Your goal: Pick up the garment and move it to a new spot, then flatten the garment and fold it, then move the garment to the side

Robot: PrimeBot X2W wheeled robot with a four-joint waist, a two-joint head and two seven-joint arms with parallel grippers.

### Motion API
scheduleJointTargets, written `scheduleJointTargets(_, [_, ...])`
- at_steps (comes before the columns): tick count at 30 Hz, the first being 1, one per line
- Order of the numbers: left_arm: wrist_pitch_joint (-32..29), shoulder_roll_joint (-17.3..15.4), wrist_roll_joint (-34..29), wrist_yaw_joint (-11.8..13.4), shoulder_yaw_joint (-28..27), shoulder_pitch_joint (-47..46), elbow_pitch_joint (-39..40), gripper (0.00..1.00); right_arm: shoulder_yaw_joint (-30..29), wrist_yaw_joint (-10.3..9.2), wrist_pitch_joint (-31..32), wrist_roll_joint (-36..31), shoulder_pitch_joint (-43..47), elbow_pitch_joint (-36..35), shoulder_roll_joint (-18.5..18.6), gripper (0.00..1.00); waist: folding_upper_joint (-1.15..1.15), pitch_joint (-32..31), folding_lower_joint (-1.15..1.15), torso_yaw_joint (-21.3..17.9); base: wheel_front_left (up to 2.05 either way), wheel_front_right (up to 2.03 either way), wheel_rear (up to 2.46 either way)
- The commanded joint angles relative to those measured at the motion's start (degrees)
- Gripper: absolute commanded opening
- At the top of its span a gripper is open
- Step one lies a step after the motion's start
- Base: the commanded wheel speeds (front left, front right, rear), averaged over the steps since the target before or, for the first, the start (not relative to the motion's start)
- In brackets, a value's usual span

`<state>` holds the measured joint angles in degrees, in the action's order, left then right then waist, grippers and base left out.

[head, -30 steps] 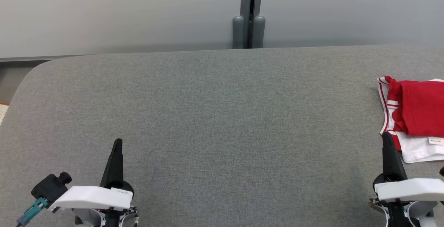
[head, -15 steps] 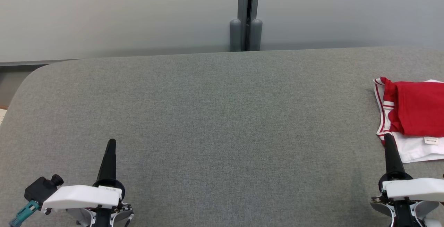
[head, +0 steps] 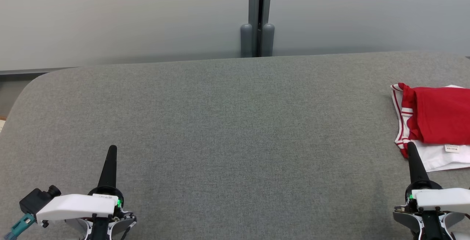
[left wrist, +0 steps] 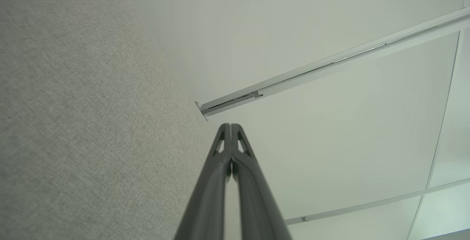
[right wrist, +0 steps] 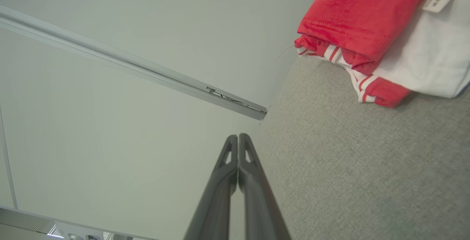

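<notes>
Your garment lies folded at the far right of the bench, cut off by the edge of the head view. It is a soft red knit layer on top of a smooth white one, with a band of red and white stripes curling along its left edge and a small white label near the front. In the right wrist view you can see a stitched hem on the red fold and the striped trim tucked beneath it. The bench is covered in a grey woven cloth with a fine, even grain, and its far left corner is rounded. Your left fingers are pressed together to a slim dark point with nothing between them, low on the left over bare cloth. Your right fingers are clenched the same way and empty, their tip just beside the garment's near left corner. It does not touch the garment. Behind the bench stand pale matte wall panels, joined by a grey post with two round-topped caps.
</notes>
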<state>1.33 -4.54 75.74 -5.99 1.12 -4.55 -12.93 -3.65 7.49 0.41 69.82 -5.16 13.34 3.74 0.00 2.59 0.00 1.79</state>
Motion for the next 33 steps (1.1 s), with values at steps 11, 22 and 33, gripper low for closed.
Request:
scheduleJointTargets(11, [-1.8,-0.3,5.5,-0.7,-1.7,-1.4,0.0,0.00,-0.9,0.02,1.9,6.7,-1.1,-0.1,0.0,0.00,0.00,-0.6,0.00,-0.4,0.00,0.00,0.00])
scheduleJointTargets(22, [-3.2,-0.2,9.7,-1.1,-3.0,-1.6,-0.3,0.00,-1.6,0.01,3.2,12.0,-1.1,0.2,-0.2,0.00,0.00,-1.1,0.00,-0.8,0.00,0.00,0.00])
scheduleJointTargets(33, [-4.6,-0.1,13.7,-1.3,-4.2,-1.8,-0.7,0.00,-2.1,0.02,4.6,16.8,-1.1,0.4,-0.4,0.00,0.00,-1.6,0.00,-1.2,0.00,0.00,0.00])
